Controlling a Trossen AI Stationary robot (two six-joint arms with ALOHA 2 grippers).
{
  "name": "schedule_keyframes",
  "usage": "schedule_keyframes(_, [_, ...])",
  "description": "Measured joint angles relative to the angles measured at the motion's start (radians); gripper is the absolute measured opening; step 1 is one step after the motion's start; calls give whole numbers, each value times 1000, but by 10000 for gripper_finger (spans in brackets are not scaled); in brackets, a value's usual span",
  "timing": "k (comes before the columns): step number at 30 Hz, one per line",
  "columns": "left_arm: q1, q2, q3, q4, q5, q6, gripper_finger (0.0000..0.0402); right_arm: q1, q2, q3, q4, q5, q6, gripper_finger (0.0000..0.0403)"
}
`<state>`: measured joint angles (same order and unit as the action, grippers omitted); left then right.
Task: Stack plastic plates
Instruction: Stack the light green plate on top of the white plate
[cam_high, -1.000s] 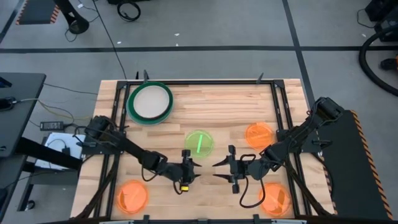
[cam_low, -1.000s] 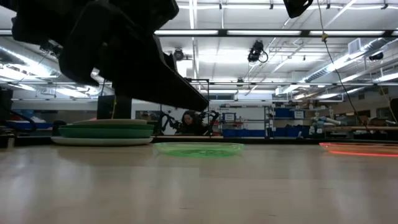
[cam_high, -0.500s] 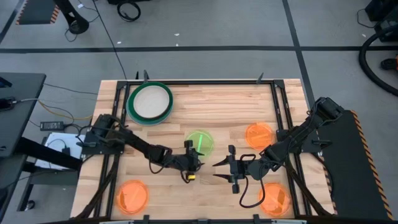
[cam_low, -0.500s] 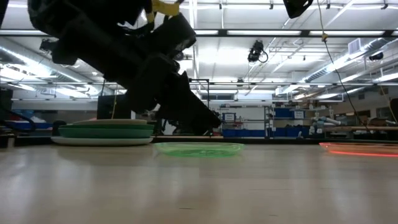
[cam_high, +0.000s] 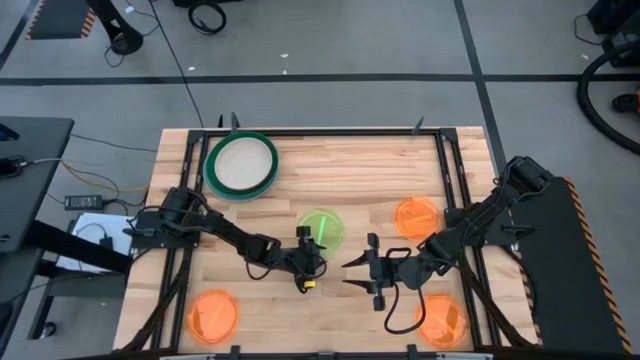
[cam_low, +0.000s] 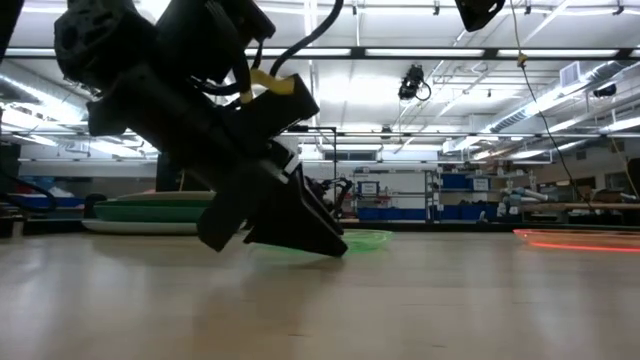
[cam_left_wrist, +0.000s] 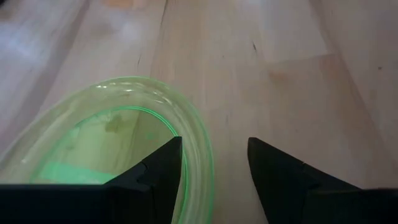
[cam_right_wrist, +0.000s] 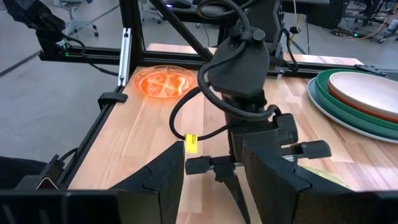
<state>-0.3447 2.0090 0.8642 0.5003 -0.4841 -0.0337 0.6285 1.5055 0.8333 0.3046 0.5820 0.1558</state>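
Observation:
A small translucent neon-green plate (cam_high: 322, 228) (cam_low: 368, 238) (cam_left_wrist: 112, 137) lies flat at mid-table. My left gripper (cam_high: 307, 270) (cam_low: 335, 247) (cam_left_wrist: 214, 146) is open, tipped nose-down at the plate's near rim, with one finger over the plate and the other outside it. My right gripper (cam_high: 352, 272) (cam_right_wrist: 213, 144) hangs open just to the right, facing the left one. A stack of large plates (cam_high: 241, 165) (cam_low: 150, 212) (cam_right_wrist: 360, 93), cream on top of dark green and teal, sits at the far left. My left gripper stands astride the green plate's near rim (cam_left_wrist: 198, 163), slanting down from the near-left. The fingers are open, and I cannot tell whether either finger touches the rim. The plate lies flat on the table.
Three small orange plates lie apart: one right of centre (cam_high: 417, 215) (cam_low: 580, 240), one at the near left (cam_high: 213, 315) (cam_right_wrist: 165, 81), one at the near right (cam_high: 443, 320). A black frame (cam_high: 447, 170) borders the tabletop. Bare wood lies between the plates.
My left gripper has moved a little right and toward the far edge, to the green plate, tipping nose-down and sinking until its fingertips are at table height by the plate's rim. The plates and the right arm have stayed put.

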Motion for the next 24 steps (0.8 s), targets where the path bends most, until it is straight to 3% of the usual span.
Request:
schedule_keyframes(6, [8, 0, 1, -12, -19, 101, 190, 0, 0, 0, -2, 0, 2, 173])
schedule_keyframes(24, [31, -4, 3, -91, -30, 210, 190, 0, 0, 0, -4, 0, 2, 173])
